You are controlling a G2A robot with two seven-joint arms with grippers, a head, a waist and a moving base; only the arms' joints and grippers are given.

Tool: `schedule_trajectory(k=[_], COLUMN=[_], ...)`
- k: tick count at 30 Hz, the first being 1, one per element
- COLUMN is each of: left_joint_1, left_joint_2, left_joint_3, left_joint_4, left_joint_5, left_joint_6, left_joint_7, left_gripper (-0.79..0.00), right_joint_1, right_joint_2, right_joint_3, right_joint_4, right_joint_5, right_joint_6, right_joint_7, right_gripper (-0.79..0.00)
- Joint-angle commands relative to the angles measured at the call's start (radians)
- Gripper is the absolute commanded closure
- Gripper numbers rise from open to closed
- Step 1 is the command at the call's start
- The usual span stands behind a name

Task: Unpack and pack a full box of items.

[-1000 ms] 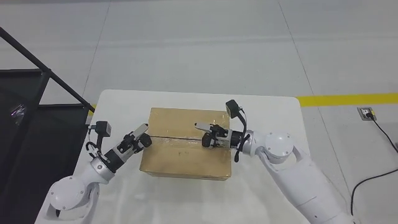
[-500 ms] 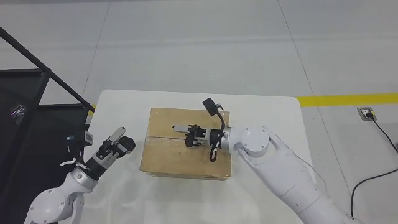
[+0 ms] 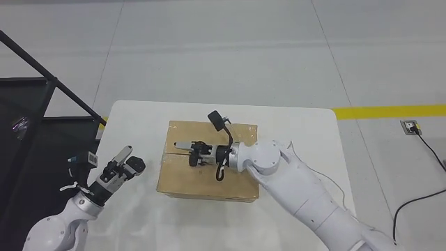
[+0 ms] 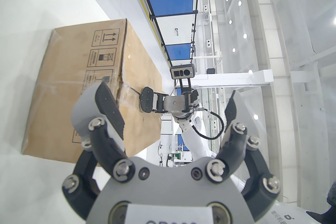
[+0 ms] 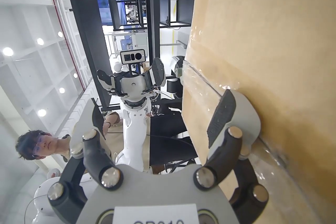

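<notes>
A sealed cardboard box (image 3: 209, 164) sits near the middle of the white counter (image 3: 300, 122), flaps closed and a strip of clear tape (image 5: 199, 83) running along the top seam, so whatever it holds is hidden. In the top view the right arm lies across the lid and covers part of the seam, while the counter's near edge is cut off at the bottom of the picture.

The right gripper (image 3: 188, 150) is over the lid towards the box's left end, its fingers (image 5: 223, 114) spread wide and holding nothing. One finger lies along the cardboard just beside the taped seam, the other stands out in the air above the box. Whether the lower finger presses on the lid or only skims it cannot be told.

The left gripper (image 3: 131, 158) hangs over bare counter off the box's left side, apart from it, its fingers (image 4: 107, 107) wide open and empty and turned towards the box's left end face. That face carries printed handling marks (image 4: 101, 51), this-way-up arrows among them. The box's far side and its underside are out of sight.

Bare counter runs to the right of the box, with a narrower strip behind it up to the far edge and another on the left under the left arm. A black metal frame (image 3: 42, 97) stands just off the counter's left edge.
</notes>
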Motion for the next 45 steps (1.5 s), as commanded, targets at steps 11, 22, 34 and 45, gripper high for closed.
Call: schedule_trajectory(k=[11,22,34,45], left_joint_1=[-0.004,-0.024,-0.040,-0.040], left_joint_2=[0.007,0.012,0.015,0.020], left_joint_3=[0.003,0.031,0.064,0.069], left_joint_4=[0.016,0.010,-0.011,-0.014], left_joint_5=[-0.004,0.013,0.031,0.035], left_joint_6=[0.002,0.018,0.025,0.021], left_joint_7=[-0.024,-0.031,-0.029,-0.032], left_gripper=[-0.785,-0.785,-0.785,-0.785], right_joint_1=[0.030,-0.073,-0.248,-0.321], right_joint_2=[-0.051,0.039,0.132,0.172], right_joint_3=[-0.018,0.144,0.355,0.486], right_joint_4=[0.085,-0.048,-0.293,-0.340], right_joint_5=[-0.015,-0.099,-0.208,-0.204], right_joint_6=[-0.018,0.054,0.168,0.181], right_joint_7=[-0.008,0.133,0.158,0.201], right_gripper=[-0.785,-0.785,-0.785,-0.785])
